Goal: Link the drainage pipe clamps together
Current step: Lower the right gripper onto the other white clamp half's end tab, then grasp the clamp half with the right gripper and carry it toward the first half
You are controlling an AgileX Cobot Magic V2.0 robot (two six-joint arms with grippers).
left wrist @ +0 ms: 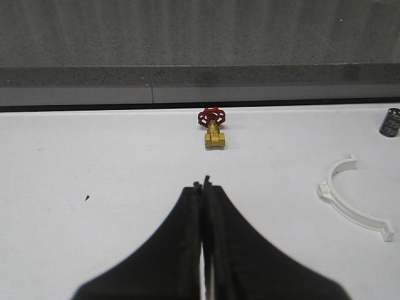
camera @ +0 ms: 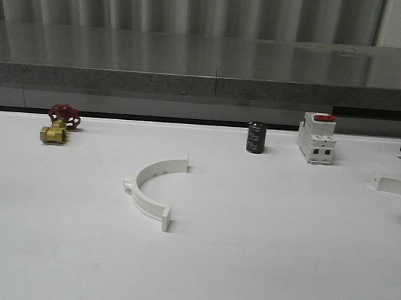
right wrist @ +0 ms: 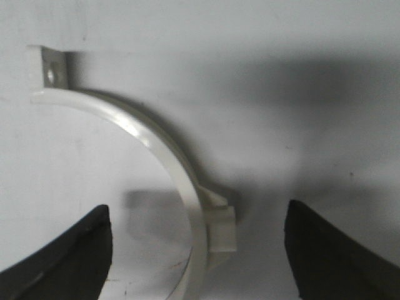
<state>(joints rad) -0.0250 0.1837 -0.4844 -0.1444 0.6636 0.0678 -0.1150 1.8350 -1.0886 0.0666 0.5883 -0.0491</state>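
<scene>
At the table's (camera: pixel 261 266) far right edge, the right gripper (right wrist: pixel 199 250) spreads its fingers (right wrist: pixel 69 250) wide around one clamp half (right wrist: pixel 181 175), apparently not touching it. The left gripper (left wrist: pixel 203 187) has its fingers pressed together, empty. The other clamp half (camera: pixel 150 188) lies mid-table, near a brass valve (camera: pixel 58 125), black cylinder (camera: pixel 256 138) and breaker (camera: pixel 317 138). No writing is legible.

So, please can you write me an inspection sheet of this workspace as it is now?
Surface: white table, no spill seen.
Job's things: two white clamp halves, apart; first clamp half lies centre-left; second clamp half lies at the right edge, between the right gripper's fingers.
Clutter: brass valve with red handle, black cylinder, white breaker with red switch, all along the back.
Grippers: left gripper shut, empty; right gripper open, over the second clamp half.
Cables: nothing seen.
Surroundings: grey ledge behind.
</scene>
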